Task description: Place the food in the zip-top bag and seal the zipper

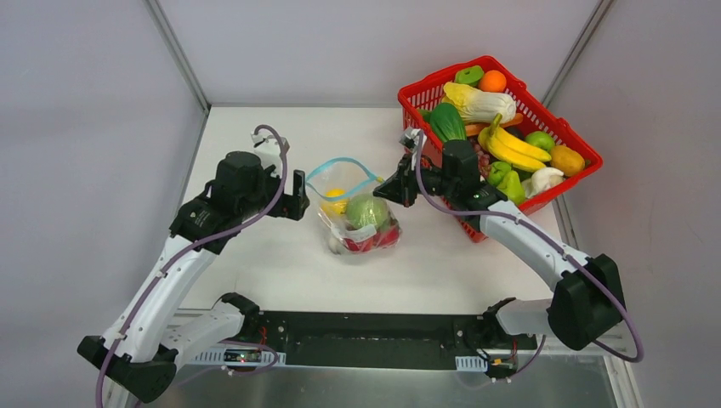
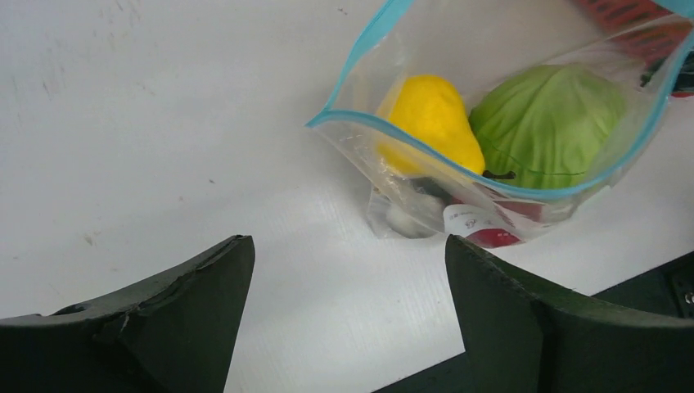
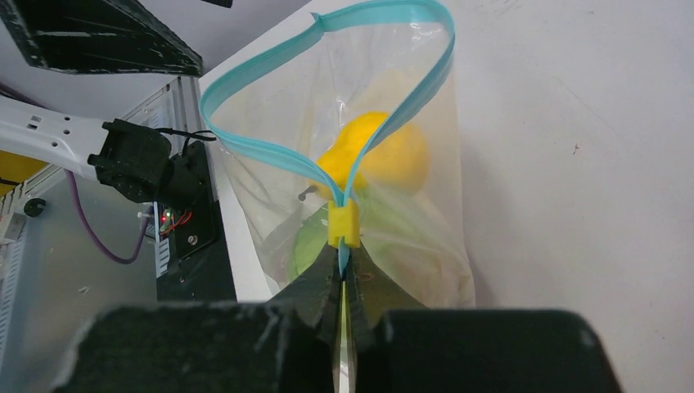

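Observation:
The clear zip-top bag stands in the table's middle, its teal zipper gaping in a loop. Inside lie a yellow pear, a green cabbage, a red tomato and a white radish. My right gripper is shut on the zipper's right end, just behind its yellow slider. It also shows in the top view. My left gripper is open and empty just left of the bag; in its wrist view the bag lies ahead.
A red mesh basket full of toy produce stands at the back right, right behind my right arm. A white wall panel rises on the left and a grey one on the right.

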Robot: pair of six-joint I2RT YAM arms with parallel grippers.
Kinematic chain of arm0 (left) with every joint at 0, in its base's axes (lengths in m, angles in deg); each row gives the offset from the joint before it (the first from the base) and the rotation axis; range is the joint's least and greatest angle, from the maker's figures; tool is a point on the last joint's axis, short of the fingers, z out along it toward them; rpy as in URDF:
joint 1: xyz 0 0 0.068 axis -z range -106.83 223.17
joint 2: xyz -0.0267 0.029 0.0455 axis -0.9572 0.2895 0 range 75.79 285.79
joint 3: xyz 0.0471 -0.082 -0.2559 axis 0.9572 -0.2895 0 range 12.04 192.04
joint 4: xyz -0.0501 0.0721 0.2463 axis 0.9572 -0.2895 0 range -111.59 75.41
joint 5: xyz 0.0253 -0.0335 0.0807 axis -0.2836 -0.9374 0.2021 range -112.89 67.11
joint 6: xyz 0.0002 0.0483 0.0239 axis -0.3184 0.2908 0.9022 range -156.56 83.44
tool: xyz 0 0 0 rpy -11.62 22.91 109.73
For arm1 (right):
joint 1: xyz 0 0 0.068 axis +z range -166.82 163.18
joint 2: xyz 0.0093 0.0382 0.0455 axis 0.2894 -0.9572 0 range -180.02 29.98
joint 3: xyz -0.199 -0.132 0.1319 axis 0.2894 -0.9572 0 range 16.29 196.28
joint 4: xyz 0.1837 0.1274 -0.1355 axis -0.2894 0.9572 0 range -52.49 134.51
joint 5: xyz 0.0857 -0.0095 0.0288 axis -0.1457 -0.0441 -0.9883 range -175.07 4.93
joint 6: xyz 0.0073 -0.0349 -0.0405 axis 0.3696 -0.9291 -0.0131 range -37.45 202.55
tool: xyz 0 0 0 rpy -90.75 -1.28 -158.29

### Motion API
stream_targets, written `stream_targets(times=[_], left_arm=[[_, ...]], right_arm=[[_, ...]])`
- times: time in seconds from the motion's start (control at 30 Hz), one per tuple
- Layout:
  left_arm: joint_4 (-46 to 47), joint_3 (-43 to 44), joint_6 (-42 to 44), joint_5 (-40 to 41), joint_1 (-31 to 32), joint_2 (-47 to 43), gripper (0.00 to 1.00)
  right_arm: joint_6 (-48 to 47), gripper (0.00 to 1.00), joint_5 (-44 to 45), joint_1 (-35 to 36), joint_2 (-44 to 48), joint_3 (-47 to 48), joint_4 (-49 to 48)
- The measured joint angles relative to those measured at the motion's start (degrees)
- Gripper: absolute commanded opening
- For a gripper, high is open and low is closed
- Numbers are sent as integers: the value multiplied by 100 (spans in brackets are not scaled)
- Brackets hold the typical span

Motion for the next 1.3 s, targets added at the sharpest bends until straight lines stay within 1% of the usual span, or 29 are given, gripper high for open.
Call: stream_targets(times=[0.17, 0.27, 0.4, 0.53, 0.6, 0.8, 0.9, 0.93, 0.97, 1.0, 1.03, 1.3], left_arm=[[463, -564, -302, -13, -122, 48, 90], [1097, -1029, -483, -249, -264, 11, 88], [1886, -1620, -590, -549, -374, -35, 79], [2789, -2358, -601, -852, -404, -267, 69], [3252, -2680, -597, -1060, -409, -352, 62], [4371, -3008, -485, -1714, -409, -343, 50], [5058, -3254, -444, -1886, -409, -348, 38], [5254, -3351, -424, -1952, -409, -350, 29], [5383, -3425, -402, -2017, -409, -352, 18], [5469, -3473, -385, -2094, -409, -352, 4], [5482, -3484, -339, -2146, -411, -350, 0], [5364, -3473, -68, -2256, -409, -442, 0]], right_arm=[[-96, 0, -107, -4, 22, -162, 0], [-245, 0, -155, -15, 157, -356, -9], [-358, 0, -162, -76, 446, -645, 0], [-391, 0, -170, -129, 487, -710, -70], [-391, 0, -170, -142, 487, -772, -122], [-391, 0, -177, -149, 487, -831, -177], [-391, 0, -186, -149, 487, -833, -181], [-391, 0, -184, -149, 487, -833, -188], [-391, 0, -184, -149, 487, -835, -192], [-391, 0, -179, -151, 490, -839, -195], [-391, 0, -166, -153, 498, -850, -201], [-315, 0, 146, -155, 741, -1106, -404]])
